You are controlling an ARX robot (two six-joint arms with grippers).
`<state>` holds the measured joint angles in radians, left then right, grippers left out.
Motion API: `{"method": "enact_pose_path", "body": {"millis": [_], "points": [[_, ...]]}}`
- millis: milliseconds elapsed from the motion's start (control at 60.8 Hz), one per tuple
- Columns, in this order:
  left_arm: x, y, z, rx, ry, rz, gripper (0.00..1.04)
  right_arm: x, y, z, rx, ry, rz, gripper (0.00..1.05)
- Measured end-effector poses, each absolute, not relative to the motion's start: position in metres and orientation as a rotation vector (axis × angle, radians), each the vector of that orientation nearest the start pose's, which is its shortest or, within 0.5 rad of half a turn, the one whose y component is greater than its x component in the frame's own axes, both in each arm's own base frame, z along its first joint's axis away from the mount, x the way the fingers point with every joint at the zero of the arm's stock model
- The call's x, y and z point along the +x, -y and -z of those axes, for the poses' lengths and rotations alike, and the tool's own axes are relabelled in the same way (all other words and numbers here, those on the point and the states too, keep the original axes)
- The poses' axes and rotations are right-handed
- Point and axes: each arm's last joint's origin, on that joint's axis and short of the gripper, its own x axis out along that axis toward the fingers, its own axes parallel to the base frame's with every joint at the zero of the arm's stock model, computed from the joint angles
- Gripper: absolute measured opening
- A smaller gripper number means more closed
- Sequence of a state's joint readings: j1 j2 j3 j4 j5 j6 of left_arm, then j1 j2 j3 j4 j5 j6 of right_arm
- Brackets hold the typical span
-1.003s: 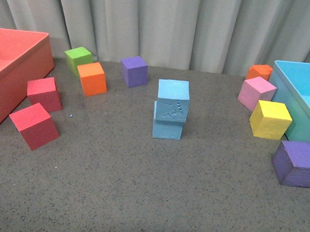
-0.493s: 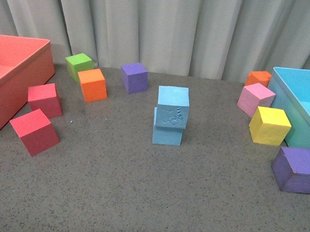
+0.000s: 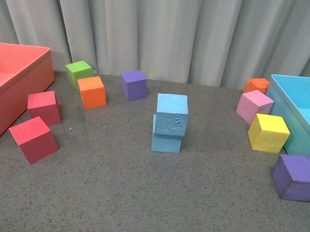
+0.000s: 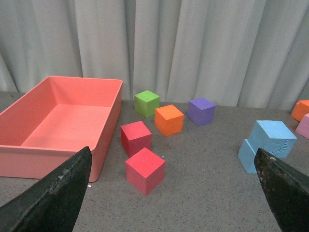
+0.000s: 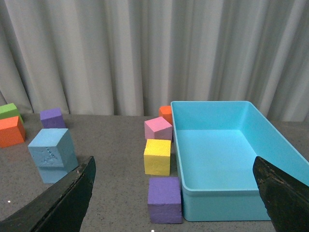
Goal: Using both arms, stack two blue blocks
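Two light sky-blue foam cubes (image 3: 170, 122) stacked, top one skewed; left gripper (image 4: 174, 193) and right gripper (image 5: 174, 193) fingers spread apart, empty.

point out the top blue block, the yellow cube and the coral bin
top blue block (image 3: 171, 115), front view, on its embossed front face
yellow cube (image 3: 269, 133), front view, middle of the cube near the top front edge
coral bin (image 4: 108, 130), left wrist view, on its outer side wall

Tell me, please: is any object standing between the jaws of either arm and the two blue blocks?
Nothing visible does. The upper blue block already sits on the lower blue block, slightly offset. The left gripper and right gripper are open and empty, with only bare table before the stack.
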<state>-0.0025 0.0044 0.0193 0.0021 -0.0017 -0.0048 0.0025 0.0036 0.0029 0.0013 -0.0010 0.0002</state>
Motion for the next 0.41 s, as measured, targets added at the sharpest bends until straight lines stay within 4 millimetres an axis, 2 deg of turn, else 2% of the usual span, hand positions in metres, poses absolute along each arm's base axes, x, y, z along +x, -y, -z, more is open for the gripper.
{"method": "enact_pose_path", "body": {"millis": [411], "points": [[0.0968, 0.0002, -0.1699, -0.005, 0.017, 0.001, 0.98, 0.0977, -0.0003, -0.1643, 0.000, 0.001, -0.004, 0.95]]}}
